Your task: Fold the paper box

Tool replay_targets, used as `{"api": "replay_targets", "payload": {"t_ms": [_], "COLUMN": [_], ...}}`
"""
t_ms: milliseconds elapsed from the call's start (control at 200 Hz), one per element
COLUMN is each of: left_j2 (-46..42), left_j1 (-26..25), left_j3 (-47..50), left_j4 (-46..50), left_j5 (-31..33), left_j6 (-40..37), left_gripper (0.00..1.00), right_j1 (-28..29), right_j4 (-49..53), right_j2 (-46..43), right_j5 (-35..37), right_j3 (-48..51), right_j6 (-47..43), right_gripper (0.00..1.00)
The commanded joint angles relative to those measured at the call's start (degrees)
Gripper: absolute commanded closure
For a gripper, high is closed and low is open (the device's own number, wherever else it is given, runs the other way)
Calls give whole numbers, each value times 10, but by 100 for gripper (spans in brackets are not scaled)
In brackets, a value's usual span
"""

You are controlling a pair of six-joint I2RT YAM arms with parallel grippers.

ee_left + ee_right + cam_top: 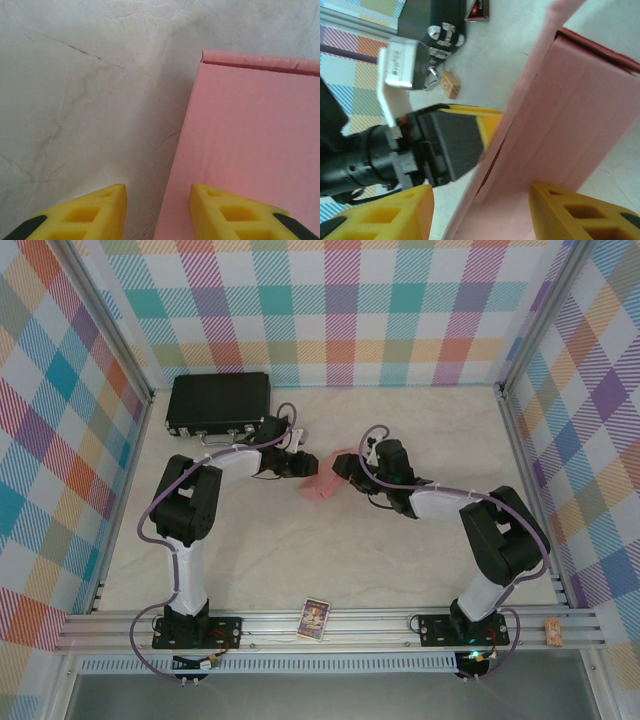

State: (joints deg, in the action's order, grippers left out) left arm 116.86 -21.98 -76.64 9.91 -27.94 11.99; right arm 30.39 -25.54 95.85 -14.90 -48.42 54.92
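1. Paper box (322, 483) sits mid-worktop (320, 560) in the overhead view, well apart from the black case (218, 400) at the far left. It lies between the left pincer (297, 466) and the right pincer (345, 470), one at each side. It already has height, so it is partly formed.
2. Left wrist view: the left pincer (157, 195) is released, with its jaws apart. One finger (230, 212) lies over a flat pink panel of the box (255, 140) and the other over bare worktop (75, 100). The panel's edge runs between them and nothing is pinched.
3. Right wrist view: the right pincer (481, 189) is released and straddles the box (570, 115). A slit of worktop shows beside one finger (395, 212). A long flap (520, 100) stands loose along the box's side, and the other arm's yellow finger (487, 122) is against it.
4. Step, as I judge it: closing that loose flap against the body. The next move likely calls for the right pincer to steady the box while the left pushes the flap home. Thin card may buckle or slide.
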Motion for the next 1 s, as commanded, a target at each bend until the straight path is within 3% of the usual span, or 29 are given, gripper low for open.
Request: {"api": "replay_targets", "payload": {"t_ms": [0,295,440,850,995], "left_j2": [12,11,-2,-105,-148], "left_j1": [-10,-5,6,19,19], "left_j3": [16,22,37,78,96], "left_j4": [1,-3,-17,-16,-29], "left_j5": [-60,-61,-31,71,70], "left_j6": [9,14,35,65,92], "left_gripper": [61,60,59,53,46], "right_j1": [10,12,12,7,-19], "right_j4": [7,36,66,237,258], "right_j2": [10,32,31,-48,-31], "right_j5": [-21,-25,-21,99,39], "right_j3": [-29,-76,-98,-122,-131], "right_j6": [-18,-32,-39,-140,-168], "right_gripper": [46,46,47,47,46]}}
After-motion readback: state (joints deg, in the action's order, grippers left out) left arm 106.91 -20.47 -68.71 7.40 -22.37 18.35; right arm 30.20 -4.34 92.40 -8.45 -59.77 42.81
